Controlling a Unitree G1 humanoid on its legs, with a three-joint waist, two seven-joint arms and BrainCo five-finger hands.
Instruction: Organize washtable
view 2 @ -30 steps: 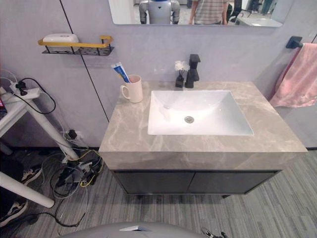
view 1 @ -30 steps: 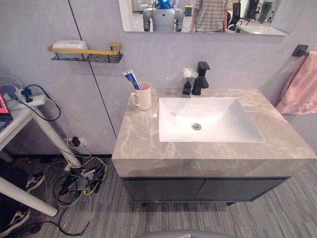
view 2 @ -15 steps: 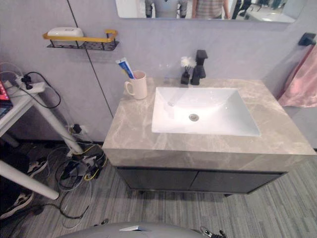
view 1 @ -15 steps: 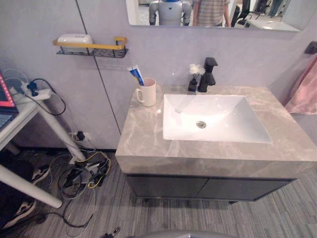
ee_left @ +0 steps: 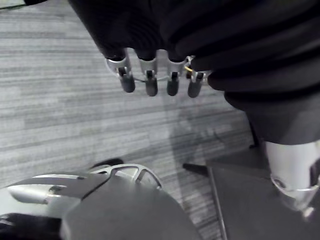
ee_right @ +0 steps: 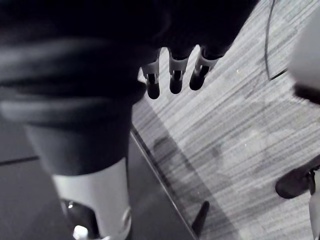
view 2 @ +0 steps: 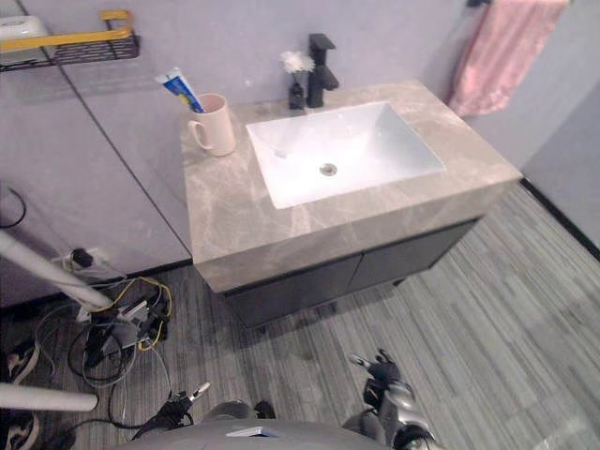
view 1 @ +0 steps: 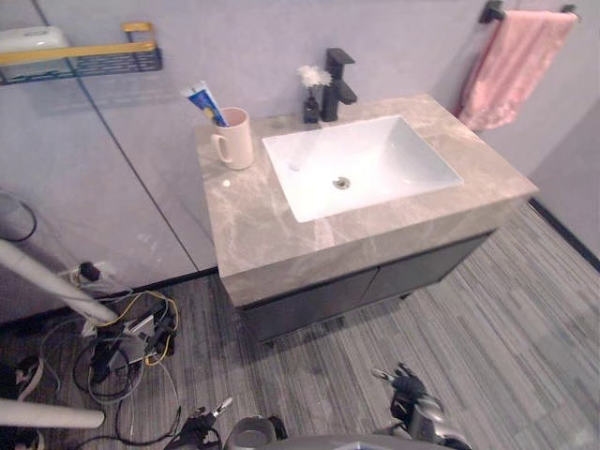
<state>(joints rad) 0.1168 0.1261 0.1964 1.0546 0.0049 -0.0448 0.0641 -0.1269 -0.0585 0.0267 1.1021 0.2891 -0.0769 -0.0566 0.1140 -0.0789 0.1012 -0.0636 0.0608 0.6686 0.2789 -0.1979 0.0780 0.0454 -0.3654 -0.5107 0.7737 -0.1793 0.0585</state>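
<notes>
The washtable [view 1: 267, 234] has a grey marble top and a white sink [view 1: 394, 164] set into it. At its back left corner stands a cream cup [view 1: 234, 139] holding a blue and white toothpaste tube [view 1: 203, 101]. A black faucet [view 1: 337, 73] and a small black vase with a white flower [view 1: 309, 94] stand behind the sink. My left hand [view 1: 202, 427] and right hand [view 1: 408, 389] hang low over the floor, well short of the washtable. Their fingers [ee_left: 150, 80] [ee_right: 175, 75] point down, relaxed and holding nothing.
A pink towel [view 1: 511, 61] hangs on a wall bar to the right of the washtable. A yellow-railed wall shelf [view 1: 84, 56] with a white box [view 1: 28, 39] is on the left. Cables [view 1: 122, 337] and a white table leg [view 1: 52, 281] lie at the lower left. Grey striped floor surrounds the cabinet.
The camera has moved, so the washtable now sits higher and further off in the picture. Both hands have come into sight at the bottom. Nothing on the washtable has moved.
</notes>
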